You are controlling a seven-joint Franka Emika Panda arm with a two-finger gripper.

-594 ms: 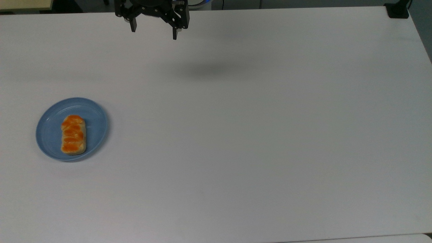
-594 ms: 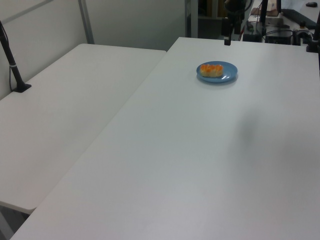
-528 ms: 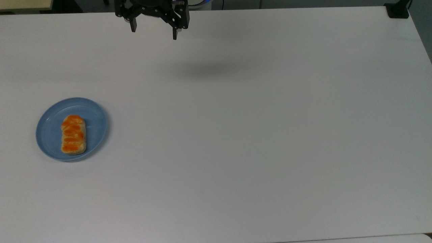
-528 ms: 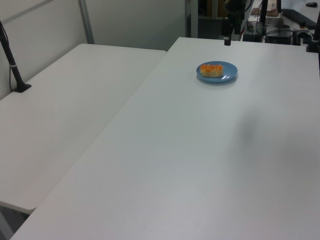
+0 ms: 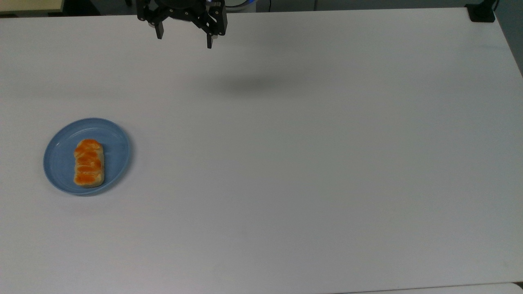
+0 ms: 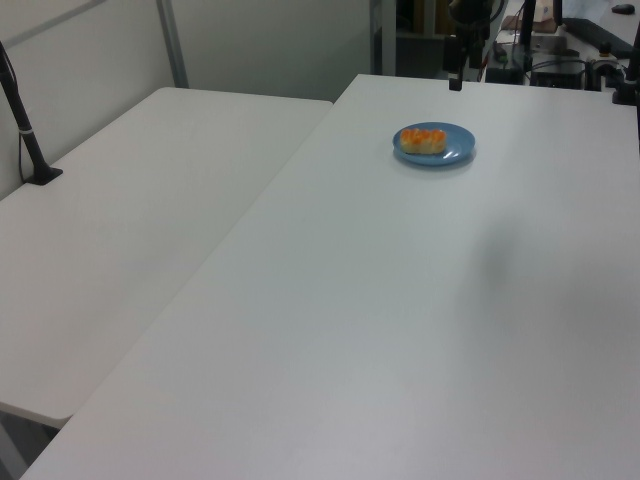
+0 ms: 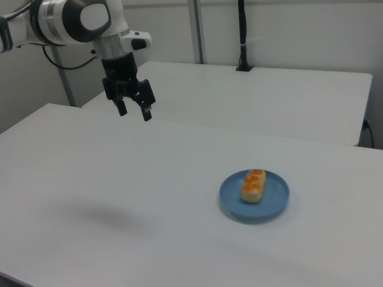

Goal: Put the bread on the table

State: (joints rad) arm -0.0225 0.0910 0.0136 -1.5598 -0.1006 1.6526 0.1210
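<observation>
A round blue plate (image 5: 118, 143) sits at the middle left of the top view, in the upper right of the left view (image 6: 458, 153), and at the lower right of the right view (image 7: 275, 200). A second white worktop (image 6: 120, 230) fills the left side of the left view, with a black post (image 6: 25, 135) on a foot at its left edge. In the right view that post (image 7: 242, 36) rises at the top centre.

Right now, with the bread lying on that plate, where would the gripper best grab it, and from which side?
Probably from straight above, closing across the middle of the bread's two long tan sides. It lies flat on the blue plate, long axis up-down in the top view, narrower across than along, and the plate's raised rim would hinder a sideways approach. The gripper hangs open, well apart from it.
</observation>
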